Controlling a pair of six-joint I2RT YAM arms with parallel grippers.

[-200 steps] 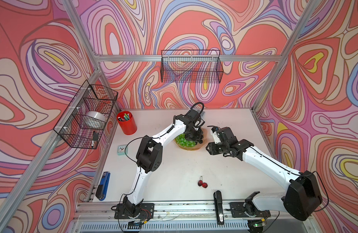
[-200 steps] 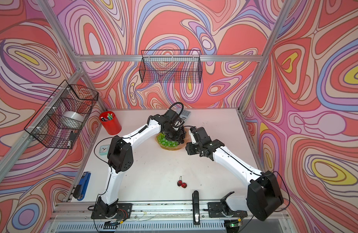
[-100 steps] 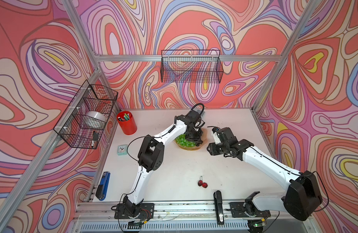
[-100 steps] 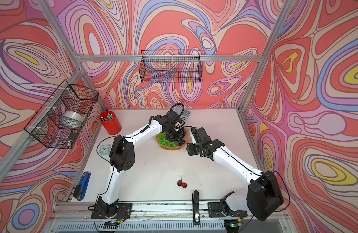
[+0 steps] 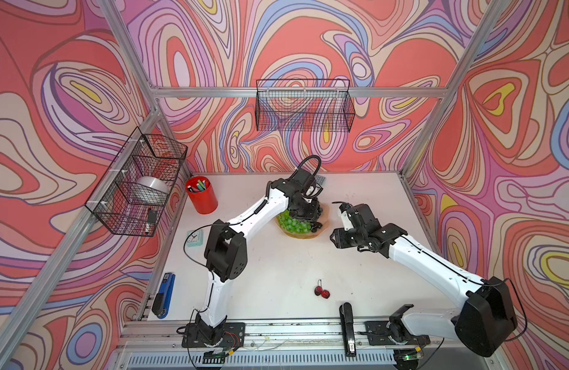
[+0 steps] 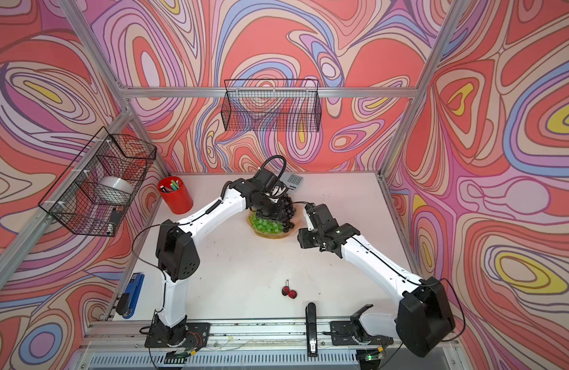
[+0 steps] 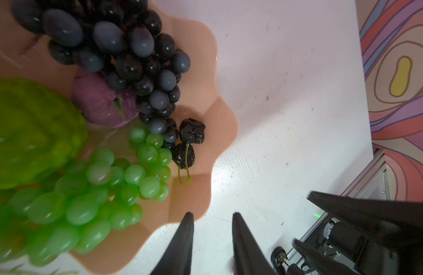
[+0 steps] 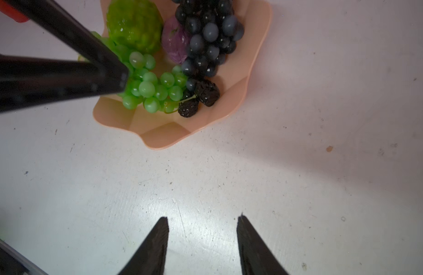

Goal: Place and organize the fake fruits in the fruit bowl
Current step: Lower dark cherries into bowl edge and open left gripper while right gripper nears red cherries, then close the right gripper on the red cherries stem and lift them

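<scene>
A wide, shallow peach-pink plastic fruit bowl [image 8: 162, 138] with a scalloped rim sits on the white tabletop [image 5: 276, 266], toward the back and near the middle. Five of the glossy fake fruits lie inside it. The green grape bunch [image 7: 124, 176] fills the near side, with the bumpy lime-green ball [image 8: 134, 23] behind it. The bumpy purple ball [image 7: 100, 102] sits between the lime-green ball and the dark purple grape bunch [image 7: 139, 62]. That dark bunch runs along the bowl's right side. The wrinkled black cherry pair [image 8: 201, 97] rests just inside the rim, touching the ends of both grape bunches.

The red cherry pair [image 5: 322, 291] lies alone on the tabletop near the front edge, well apart from the bowl.

The left jaws are parted with nothing between them. They hang over the bowl at the green grape bunch, and the tips do not touch the grapes. The right jaws stand open wider and empty above bare tabletop, just beside the bowl on its right.

A red cylindrical pen cup [image 5: 201, 195] stands at the back left.
</scene>
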